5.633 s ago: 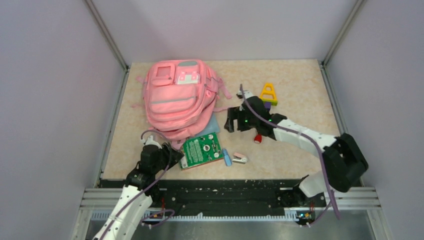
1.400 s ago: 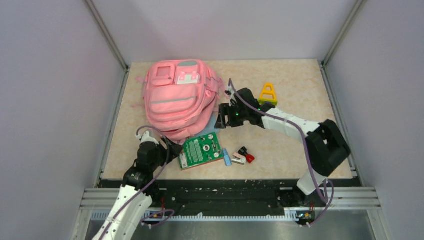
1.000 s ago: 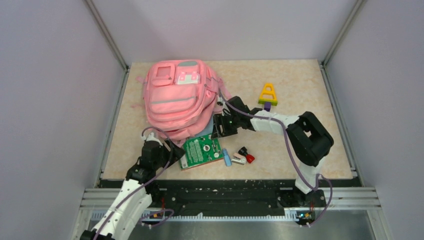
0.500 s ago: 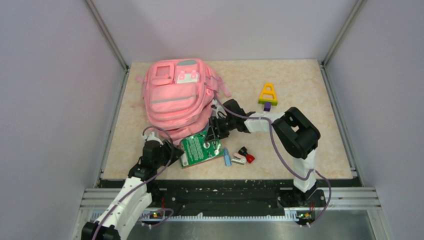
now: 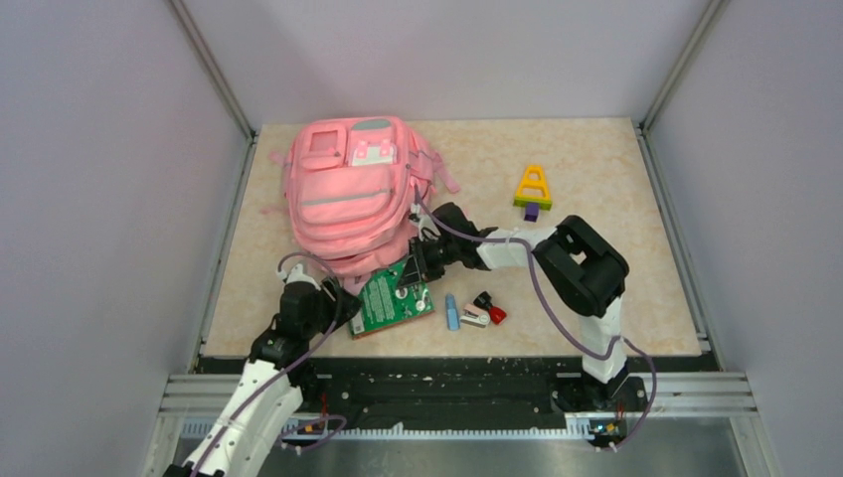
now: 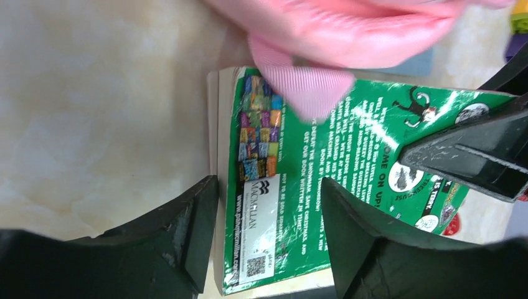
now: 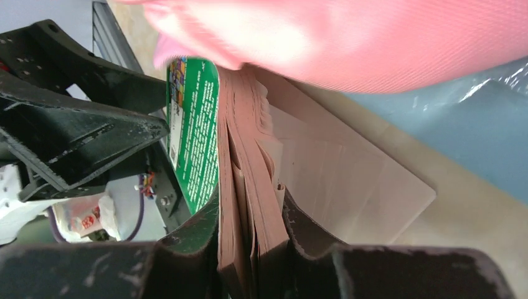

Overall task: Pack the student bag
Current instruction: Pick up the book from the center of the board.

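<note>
Right wrist view shows the right hand [image 7: 252,249] now closed, pinching the green book [image 7: 193,124] beside the backpack [image 7: 348,37]; the left hand [image 6: 268,212] stays spread, so packing can begin.

Top external camera: above and behind the bases, covering the whole table [image 5: 596,288]. Wrist cameras: close range, facing each other across the green book [image 5: 390,301]. All three views share it and the student bag [image 5: 348,199].
</note>
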